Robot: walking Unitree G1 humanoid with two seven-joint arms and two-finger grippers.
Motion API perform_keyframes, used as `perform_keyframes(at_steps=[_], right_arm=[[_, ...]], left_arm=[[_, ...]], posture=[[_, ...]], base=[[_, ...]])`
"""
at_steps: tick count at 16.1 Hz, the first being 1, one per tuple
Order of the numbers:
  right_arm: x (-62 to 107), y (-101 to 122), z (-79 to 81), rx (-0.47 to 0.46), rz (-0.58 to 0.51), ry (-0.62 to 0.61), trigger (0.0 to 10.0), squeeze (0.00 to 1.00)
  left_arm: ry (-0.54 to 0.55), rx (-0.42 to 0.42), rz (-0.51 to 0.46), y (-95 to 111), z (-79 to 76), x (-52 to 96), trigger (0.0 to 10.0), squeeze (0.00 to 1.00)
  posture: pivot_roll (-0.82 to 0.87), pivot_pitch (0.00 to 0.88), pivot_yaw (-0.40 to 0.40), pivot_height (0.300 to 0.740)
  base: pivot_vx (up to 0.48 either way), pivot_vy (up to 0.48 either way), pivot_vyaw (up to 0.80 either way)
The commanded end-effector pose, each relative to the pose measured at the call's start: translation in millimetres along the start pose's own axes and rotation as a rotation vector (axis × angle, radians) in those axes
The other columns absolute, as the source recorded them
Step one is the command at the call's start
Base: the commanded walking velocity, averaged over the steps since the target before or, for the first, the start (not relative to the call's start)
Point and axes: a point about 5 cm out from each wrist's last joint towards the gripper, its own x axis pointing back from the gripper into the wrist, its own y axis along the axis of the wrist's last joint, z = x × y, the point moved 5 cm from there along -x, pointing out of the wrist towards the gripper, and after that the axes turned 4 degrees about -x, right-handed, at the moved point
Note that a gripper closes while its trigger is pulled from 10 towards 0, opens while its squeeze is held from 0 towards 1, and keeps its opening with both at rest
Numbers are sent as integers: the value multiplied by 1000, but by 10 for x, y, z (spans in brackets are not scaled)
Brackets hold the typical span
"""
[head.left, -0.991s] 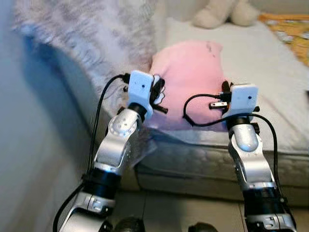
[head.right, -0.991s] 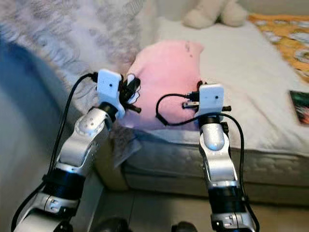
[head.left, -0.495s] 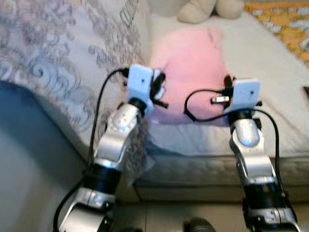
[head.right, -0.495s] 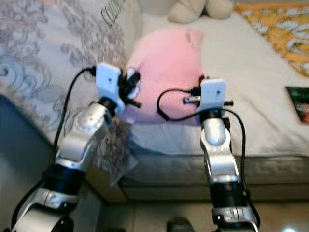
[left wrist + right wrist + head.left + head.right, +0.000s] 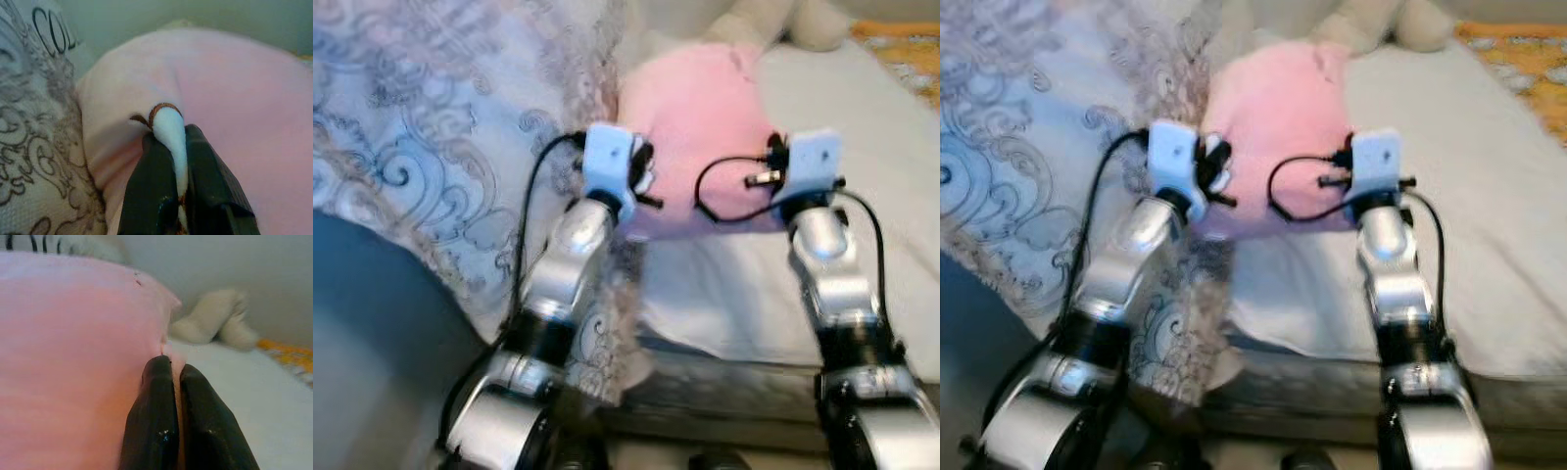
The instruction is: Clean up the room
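Both silver arms outstretched, left pincer [image 5: 168, 147] and right pincer [image 5: 170, 374] each clamped tight.

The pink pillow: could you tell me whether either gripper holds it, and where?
Both do: the left gripper pinches a white tag on the pink pillow; the right gripper pinches its edge.

A home bedroom: a bed [image 5: 862, 294] with a white sheet and a quilted mattress edge, a pink pillow [image 5: 700, 117] near its left edge, a lace-patterned quilt [image 5: 431, 147] draped over that edge, a cream plush toy [image 5: 1381, 24] at the far edge, and an orange patterned cloth [image 5: 1518, 49] at the far right corner.
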Motion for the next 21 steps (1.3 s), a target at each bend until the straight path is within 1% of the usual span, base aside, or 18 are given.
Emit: perform_keyframes(at_steps=[1,2,3,4,5,6,7,10,12,13,16,18,19,20,21], right_arm=[[-27,-74,-225,-22,41,-46,10000,43],[-79,-210,-278,21,101,-22,10000,43],[-78,-243,-275,48,113,-2,10000,43],[-72,-371,-265,60,167,19,10000,47],[-52,-531,-237,95,229,45,10000,27],[-29,-631,-204,104,269,65,10000,27],[-15,-682,-172,110,287,80,10000,24],[18,-793,-95,137,325,126,10000,24],[24,-814,-89,173,332,148,10000,24],[19,-811,-127,198,337,150,10000,24],[-14,-751,-234,204,325,118,10000,24],[-65,-643,-268,175,274,86,10000,27],[-90,-583,-274,163,245,76,10000,24],[-98,-566,-270,160,237,74,10000,27],[-70,-628,-282,176,262,69,10000,20]], left_arm=[[11,-1,-18,55,4,-64,10000,0],[4,-7,10,11,-42,-170,10000,0],[2,-8,21,-2,-64,-187,10000,0],[-4,2,51,-83,-96,-216,10000,0],[10,30,115,-263,-116,-228,10000,0],[41,72,172,-430,-118,-204,10000,0],[61,95,203,-532,-128,-176,10000,0],[97,153,258,-762,-244,-98,10000,0],[94,175,264,-811,-336,-83,10000,0],[78,198,263,-824,-443,-78,10000,0],[51,180,255,-838,-572,-62,10000,0],[33,152,216,-788,-601,-66,10000,0],[35,143,208,-776,-592,-67,10000,0],[42,133,207,-778,-568,-66,10000,0],[63,128,232,-823,-518,-64,10000,0]], posture=[[-126,0,43,703],[-121,0,45,703],[-121,0,47,703],[-118,0,52,703],[-117,0,65,703],[-118,3,71,703],[-122,31,76,703],[-118,77,68,703],[-117,83,61,703],[-116,85,56,703],[-118,83,45,703],[-120,77,40,703],[-119,76,39,703],[-122,82,43,703],[-121,87,45,703]], base=[[0,0,0],[0,0,0],[0,0,0],[0,0,0],[0,0,0],[0,0,0],[0,0,0],[0,0,0],[0,0,0],[0,0,0],[0,0,0],[0,0,0],[0,0,0],[0,0,0],[0,0,0]])
